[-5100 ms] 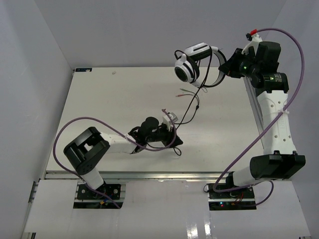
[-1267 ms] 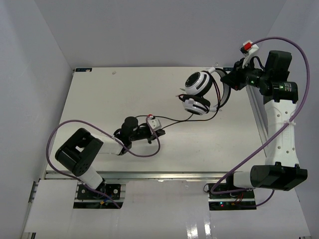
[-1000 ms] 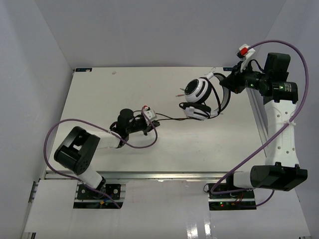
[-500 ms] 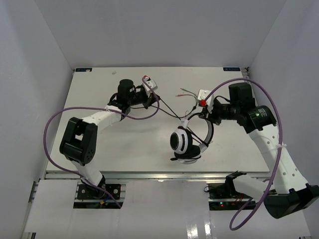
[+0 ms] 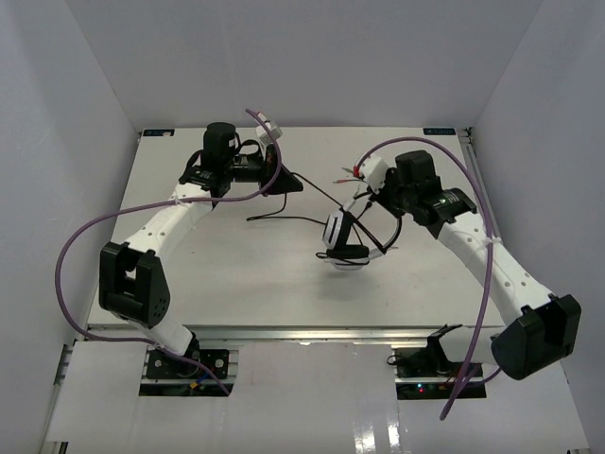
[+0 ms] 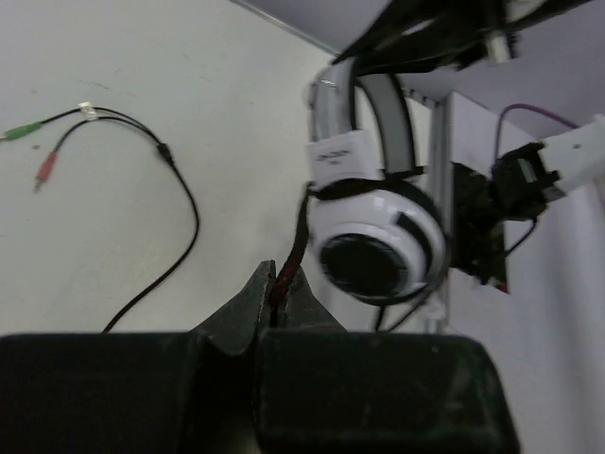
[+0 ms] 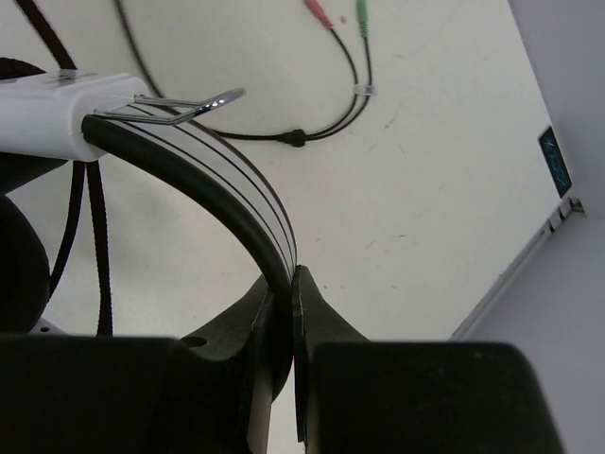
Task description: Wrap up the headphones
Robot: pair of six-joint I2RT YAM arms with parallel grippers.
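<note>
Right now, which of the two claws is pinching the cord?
The left gripper: its jaws are shut on the black cord, while the right gripper clamps the headband.

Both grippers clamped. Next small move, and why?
Probably sweep the left gripper around the headband to lay a loop: it pinches the cord near the ear cup, the right gripper clamps the headband, and the plugs lie loose.
</note>
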